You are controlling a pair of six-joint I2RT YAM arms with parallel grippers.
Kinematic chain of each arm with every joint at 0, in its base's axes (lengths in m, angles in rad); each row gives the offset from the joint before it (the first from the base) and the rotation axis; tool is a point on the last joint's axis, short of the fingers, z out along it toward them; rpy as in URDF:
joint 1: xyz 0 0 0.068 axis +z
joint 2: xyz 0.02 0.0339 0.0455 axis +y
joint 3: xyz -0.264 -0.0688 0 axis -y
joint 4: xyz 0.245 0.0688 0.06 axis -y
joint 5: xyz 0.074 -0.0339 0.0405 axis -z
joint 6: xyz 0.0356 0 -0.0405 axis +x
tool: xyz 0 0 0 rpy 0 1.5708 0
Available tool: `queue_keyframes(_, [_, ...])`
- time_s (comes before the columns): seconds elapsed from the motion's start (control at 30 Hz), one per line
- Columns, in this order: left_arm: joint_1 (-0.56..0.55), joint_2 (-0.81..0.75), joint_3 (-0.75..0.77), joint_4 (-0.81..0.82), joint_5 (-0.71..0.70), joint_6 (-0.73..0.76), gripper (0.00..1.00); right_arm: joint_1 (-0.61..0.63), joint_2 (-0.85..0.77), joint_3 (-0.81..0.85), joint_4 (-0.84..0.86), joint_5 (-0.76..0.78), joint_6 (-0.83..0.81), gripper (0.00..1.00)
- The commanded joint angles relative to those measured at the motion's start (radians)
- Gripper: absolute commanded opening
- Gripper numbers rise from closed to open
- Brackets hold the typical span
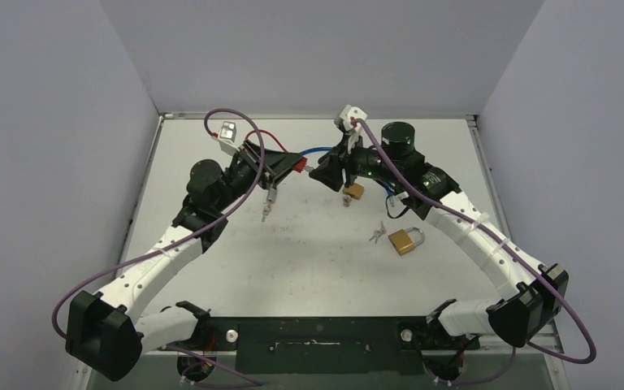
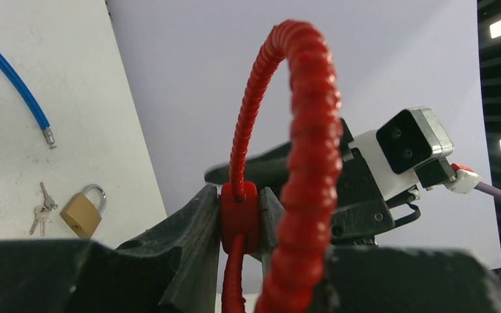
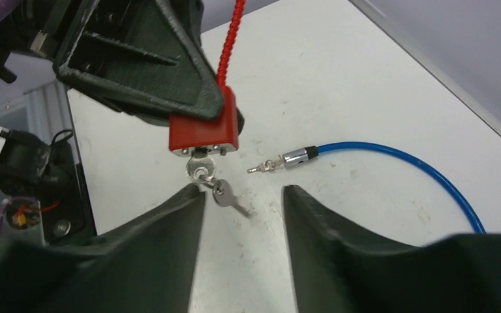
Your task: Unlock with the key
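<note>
right wrist view: key (image 3: pixel 200 169) seated in red lock (image 3: pixel 203 130); left gripper (image 2: pixel 240 218) clenched on lock. right gripper (image 3: pixel 242 205) released, near key. turning step pending; next needs pinch, twist.

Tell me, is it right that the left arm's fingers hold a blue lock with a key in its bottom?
No. The lock in the left fingers is red, not blue; the right wrist view shows it, with the key in its bottom.

Bright, even overhead light with soft shadows; wrist views blur nearby parts, ceiling strips glaring.
</note>
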Motion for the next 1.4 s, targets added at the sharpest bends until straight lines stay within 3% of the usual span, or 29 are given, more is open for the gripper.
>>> queue_keyframes(0.0, [0.007,-0.037,0.025,0.048,0.027,0.012,0.00,-0.007,-0.039,-0.014,0.051,0.079,-0.052,0.58])
queue_keyframes(0.07, [0.007,-0.035,0.031,0.036,0.021,0.012,0.00,0.016,-0.059,-0.041,0.062,0.153,-0.120,0.65])
queue_keyframes(0.13, [0.009,-0.030,0.039,0.027,0.024,0.010,0.00,0.043,-0.064,-0.042,0.054,0.200,-0.176,0.66])
queue_keyframes(0.33, [0.010,-0.033,0.042,-0.002,0.020,0.014,0.00,0.167,-0.072,-0.050,0.083,0.307,-0.265,0.58])
queue_keyframes(0.57, [0.012,-0.043,0.046,-0.039,0.016,0.024,0.00,0.189,-0.093,-0.068,0.140,0.404,-0.263,0.57])
queue_keyframes(0.83, [0.013,-0.048,0.049,-0.048,0.024,0.020,0.00,0.192,-0.065,-0.046,0.108,0.407,-0.273,0.23])
queue_keyframes(1.0, [0.013,-0.051,0.051,-0.052,0.027,0.020,0.00,0.197,-0.054,-0.039,0.092,0.408,-0.280,0.30])
queue_keyframes(1.2, [0.013,-0.050,0.051,-0.049,0.030,0.012,0.00,0.205,-0.040,-0.035,0.085,0.408,-0.308,0.30])
queue_keyframes(1.37, [0.015,-0.046,0.056,-0.049,0.034,0.003,0.00,0.218,-0.038,-0.041,0.080,0.432,-0.344,0.40])
